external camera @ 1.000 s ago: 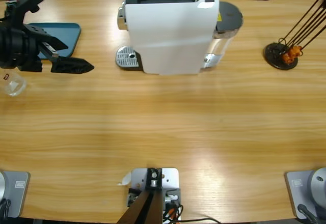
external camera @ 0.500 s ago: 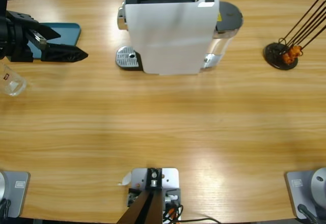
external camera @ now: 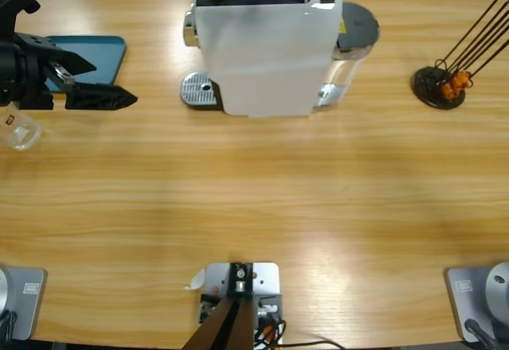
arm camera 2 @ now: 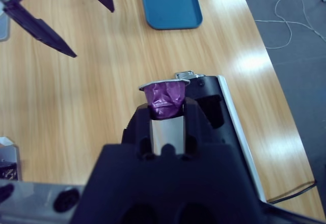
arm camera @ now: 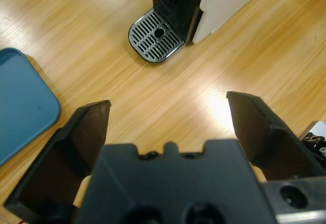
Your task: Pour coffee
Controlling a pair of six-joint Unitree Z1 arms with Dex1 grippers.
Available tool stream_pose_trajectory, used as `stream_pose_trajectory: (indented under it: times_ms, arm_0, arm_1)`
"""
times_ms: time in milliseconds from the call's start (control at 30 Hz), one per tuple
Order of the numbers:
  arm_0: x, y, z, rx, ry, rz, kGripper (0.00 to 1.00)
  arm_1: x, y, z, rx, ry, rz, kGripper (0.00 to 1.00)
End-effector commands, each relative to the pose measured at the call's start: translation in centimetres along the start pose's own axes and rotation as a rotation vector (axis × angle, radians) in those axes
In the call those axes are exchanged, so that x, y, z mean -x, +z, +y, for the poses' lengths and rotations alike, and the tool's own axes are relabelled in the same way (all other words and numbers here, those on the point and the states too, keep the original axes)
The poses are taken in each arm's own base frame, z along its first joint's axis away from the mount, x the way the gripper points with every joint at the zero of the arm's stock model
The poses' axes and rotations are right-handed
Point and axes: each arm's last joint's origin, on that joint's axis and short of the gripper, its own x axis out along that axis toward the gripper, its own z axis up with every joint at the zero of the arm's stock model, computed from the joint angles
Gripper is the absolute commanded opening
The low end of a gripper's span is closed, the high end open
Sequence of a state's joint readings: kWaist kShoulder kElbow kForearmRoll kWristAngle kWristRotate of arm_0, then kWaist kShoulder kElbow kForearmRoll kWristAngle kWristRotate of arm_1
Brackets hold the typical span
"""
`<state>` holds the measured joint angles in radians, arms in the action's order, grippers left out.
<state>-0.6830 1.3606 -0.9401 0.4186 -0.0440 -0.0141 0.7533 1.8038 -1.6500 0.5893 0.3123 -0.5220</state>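
Honestly, you won't find a brand name you can read: the white coffee machine [external camera: 266, 48] shows only a small yellow sticker by its grey lid, too small to make out, and the clear glass [external camera: 20, 131] at the table's left edge carries a tiny dark label, equally unreadable. Your left gripper [external camera: 99, 83] comes in slanting down from the left edge, over the wood just beside the blue tray [external camera: 107, 52], jaws spread wide with nothing between them; its wrist view looks down on the machine's slotted drip tray [arm camera: 155, 34]. Your right gripper [arm camera 2: 165, 104] reaches down from the top edge, over the machine's top, and is clamped on a purple capsule [arm camera 2: 164, 98] with a silver rim. No coffee shows anywhere, and whether the glass holds liquid can't be told. A dark stand of thin rods [external camera: 441, 86] sits far right.
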Motion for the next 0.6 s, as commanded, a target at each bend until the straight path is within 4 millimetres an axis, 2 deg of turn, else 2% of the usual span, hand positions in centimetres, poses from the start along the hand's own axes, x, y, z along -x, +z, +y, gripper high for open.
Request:
stream_pose_trajectory:
  times_ms: [33, 267, 600]
  arm_0:
    - [-0.2, -1.4, -0.1, 0.005, -0.017, 0.019, 1.000]
    - [-0.5, -1.5, -0.1, 0.005, -0.019, 0.025, 1.000]
    - [-1.1, -1.8, -0.2, 0.004, -0.022, 0.032, 1.000]
  arm_1:
    - [-3.6, -1.9, -1.7, -0.029, -0.008, 0.097, 0.000]
    - [-3.4, -2.9, -2.9, -0.035, -0.050, 0.128, 0.000]
    - [-4.5, -2.9, -3.2, -0.022, -0.035, 0.132, 0.000]
